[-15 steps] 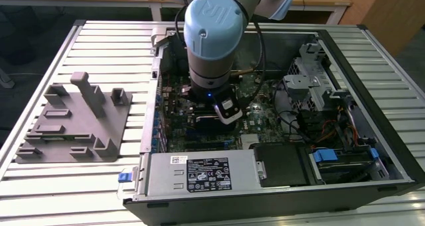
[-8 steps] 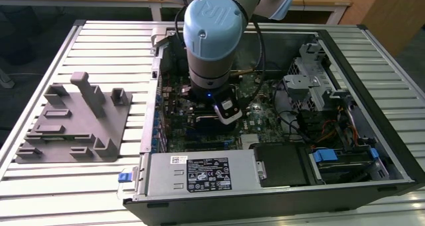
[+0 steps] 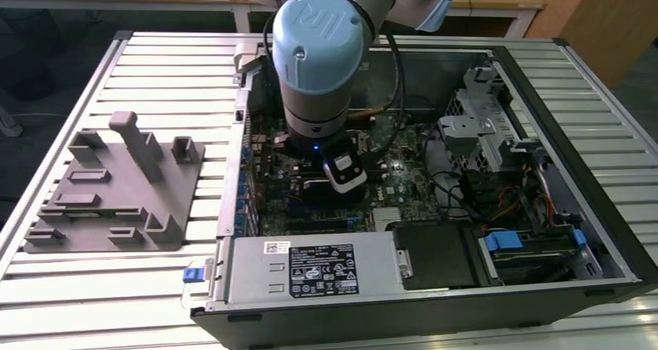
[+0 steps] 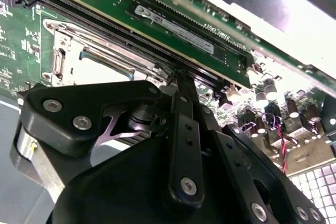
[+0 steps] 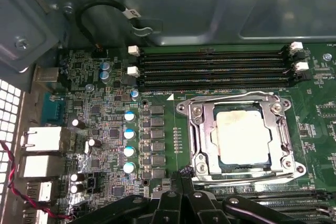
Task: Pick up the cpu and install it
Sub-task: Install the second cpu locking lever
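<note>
We see an open computer case (image 3: 535, 288) lying on a slatted metal table (image 3: 103, 296); inside it lies a green motherboard (image 5: 105, 129), crowded with small capacitors and chips; a grey power supply (image 3: 308, 269) fills the near wall of the case, and a drive cage (image 3: 483, 126) stands at the exterior view's right. On the board a silvery socket frame (image 5: 202, 129) surrounds the cpu (image 5: 242, 136); the cpu is a flat, pale, square plate lying level inside the frame, apart from the gripper. Beside the socket run long black memory slots (image 5: 210, 66) with white latches; in the second wrist view one slot carries a green memory stick (image 4: 173, 24) standing on edge. The arm (image 3: 323, 57) reaches down into the case over the middle of the board; the gripper (image 5: 181, 179) hangs just beside the socket's edge, its black linkages meeting at a narrow tip; its fingers are shut together, and we see nothing held in them. Outside the case, at the exterior view's left, a grey plastic tray (image 3: 113, 203) with upright posts rests on the table, well apart from the arm.
</note>
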### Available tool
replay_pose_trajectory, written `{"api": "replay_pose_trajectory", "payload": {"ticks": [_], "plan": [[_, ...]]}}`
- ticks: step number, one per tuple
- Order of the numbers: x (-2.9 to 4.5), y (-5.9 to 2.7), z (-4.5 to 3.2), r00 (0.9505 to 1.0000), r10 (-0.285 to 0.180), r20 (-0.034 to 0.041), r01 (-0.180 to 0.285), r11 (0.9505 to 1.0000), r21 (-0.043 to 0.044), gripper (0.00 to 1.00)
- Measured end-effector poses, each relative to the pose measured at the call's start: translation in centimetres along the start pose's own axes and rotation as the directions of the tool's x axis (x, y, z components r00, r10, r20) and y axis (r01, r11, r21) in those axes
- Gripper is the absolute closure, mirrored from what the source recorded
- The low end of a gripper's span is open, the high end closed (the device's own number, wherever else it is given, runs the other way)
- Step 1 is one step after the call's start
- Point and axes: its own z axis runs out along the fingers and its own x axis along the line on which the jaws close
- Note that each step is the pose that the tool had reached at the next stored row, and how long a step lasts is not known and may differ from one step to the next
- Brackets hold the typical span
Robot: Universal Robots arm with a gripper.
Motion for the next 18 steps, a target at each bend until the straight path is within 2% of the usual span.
{"api": "replay_pose_trajectory", "payload": {"ticks": [6, 12, 14, 18], "plan": [[0.00, 0.28, 0.17, 1.0000, 0.003, 0.0021, -0.003, 1.0000, -0.0013, 0.89], [0.03, 0.57, 0.11, 1.0000, 0.004, 0.0016, -0.004, 1.0000, 0.0021, 0.89], [0.02, 0.68, -0.13, 1.0000, 0.006, 0.0025, -0.006, 1.0000, 0.0014, 0.89], [0.01, 1.05, -1.24, 0.9999, 0.010, 0.0037, -0.010, 1.0000, 0.0022, 0.89]]}}
